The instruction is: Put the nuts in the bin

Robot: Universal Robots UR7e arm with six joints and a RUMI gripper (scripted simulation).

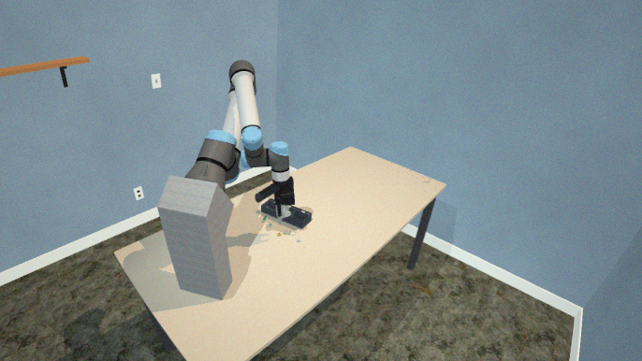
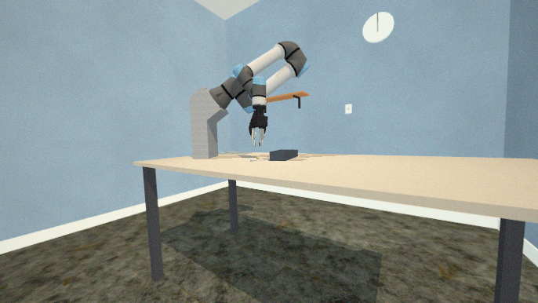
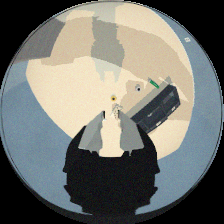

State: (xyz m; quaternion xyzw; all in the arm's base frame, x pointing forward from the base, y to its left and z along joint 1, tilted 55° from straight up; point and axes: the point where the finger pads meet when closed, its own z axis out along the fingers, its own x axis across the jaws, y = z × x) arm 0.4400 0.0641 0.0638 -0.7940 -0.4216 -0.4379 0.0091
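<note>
My gripper (image 1: 280, 215) (image 2: 257, 145) (image 3: 111, 111) hangs above the table beside the bins, its fingertips a small gap apart with nothing visible held. The dark bins (image 1: 300, 221) (image 2: 278, 155) (image 3: 159, 112) stand upright side by side; their letters are unreadable. A yellow ring-shaped piece (image 1: 279, 234) (image 3: 113, 98), perhaps a nut, lies on the table just ahead of the fingertips. A grey round piece (image 1: 269, 225) (image 3: 138, 88) with a dark centre lies nearer the bins. Several small pale pieces (image 1: 287, 233) (image 3: 116, 108) lie in a cluster near the fingertips in the wrist view; their kinds are unclear.
A green piece (image 1: 265, 218) (image 3: 154, 83) lies by the long side of the bins. A small pale-blue piece (image 1: 299, 240) lies on the table (image 1: 346, 201) beyond the cluster. The arm's grey pedestal (image 1: 198, 248) (image 2: 201, 129) stands on the same table.
</note>
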